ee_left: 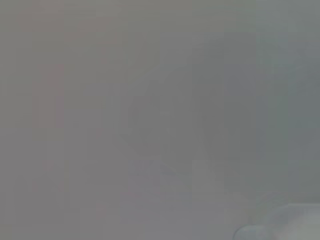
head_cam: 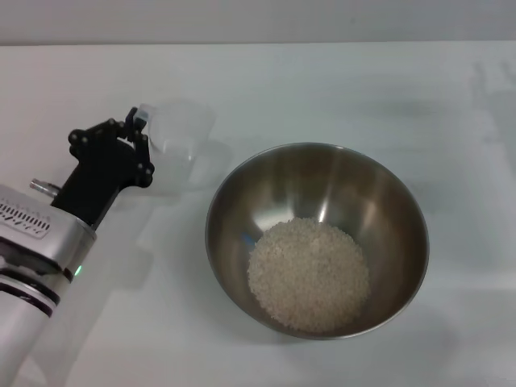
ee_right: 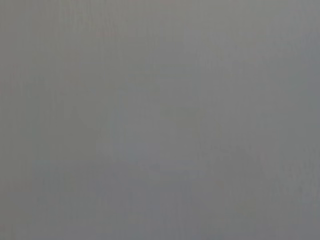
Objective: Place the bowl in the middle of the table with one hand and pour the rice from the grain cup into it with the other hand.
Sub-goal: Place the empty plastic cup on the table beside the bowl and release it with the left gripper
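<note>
Head view: the steel bowl (head_cam: 316, 239) sits on the white surface (head_cam: 339, 89), its shiny inside holding a round pale heap of rice (head_cam: 308, 274) on the bottom. Left of the bowl, just beside its rim, the frosted cup (head_cam: 179, 145) is held up off the table. The left tool (head_cam: 137, 141) is at the cup's left side; it pinches the cup.

Left wrist view: grey blur, with a pale curved edge in one corner.

Right wrist view: plain grey.
</note>
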Controlling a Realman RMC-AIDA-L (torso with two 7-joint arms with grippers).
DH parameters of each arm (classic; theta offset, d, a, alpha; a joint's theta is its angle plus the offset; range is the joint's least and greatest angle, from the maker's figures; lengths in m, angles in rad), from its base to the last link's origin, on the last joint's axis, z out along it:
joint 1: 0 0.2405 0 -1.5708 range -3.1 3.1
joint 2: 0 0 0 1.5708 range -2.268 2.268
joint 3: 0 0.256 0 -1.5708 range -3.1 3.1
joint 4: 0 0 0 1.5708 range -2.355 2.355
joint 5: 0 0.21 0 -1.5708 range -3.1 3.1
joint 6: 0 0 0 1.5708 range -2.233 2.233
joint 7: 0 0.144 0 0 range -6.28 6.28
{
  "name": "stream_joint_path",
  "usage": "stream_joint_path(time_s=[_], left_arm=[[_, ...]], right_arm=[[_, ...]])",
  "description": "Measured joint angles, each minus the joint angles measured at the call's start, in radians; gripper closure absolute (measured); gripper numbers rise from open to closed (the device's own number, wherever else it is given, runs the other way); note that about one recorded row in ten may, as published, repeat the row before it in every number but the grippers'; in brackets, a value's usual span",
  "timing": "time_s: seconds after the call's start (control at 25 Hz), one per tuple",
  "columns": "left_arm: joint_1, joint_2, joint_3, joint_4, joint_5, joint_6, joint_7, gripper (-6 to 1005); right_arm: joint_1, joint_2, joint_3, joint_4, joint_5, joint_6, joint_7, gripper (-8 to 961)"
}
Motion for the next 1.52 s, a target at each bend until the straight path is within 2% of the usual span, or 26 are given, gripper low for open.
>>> stream_joint_path(time_s=[0.52, 1.24, 1.52], left_arm=[[-0.011, 0.000, -0.021, 0.005, -0.021, -0.136, -0.007, 969], [-0.004, 0.001, -0.047, 0.001, -0.028, -0.177, -0.008, 967], [0.019, 0.005, -0.044, 0.007, -0.030, -0.150, -0.008, 795]], right_arm=[[-0.026, 0.019, 0.000, -0.002, 0.005, -0.012, 0.008, 506], [-0.023, 0.019, 0.000, -0.012, 0.001, -0.013, 0.009, 505], [-0.019, 0.019, 0.000, -0.012, 0.002, -0.012, 0.009, 505]])
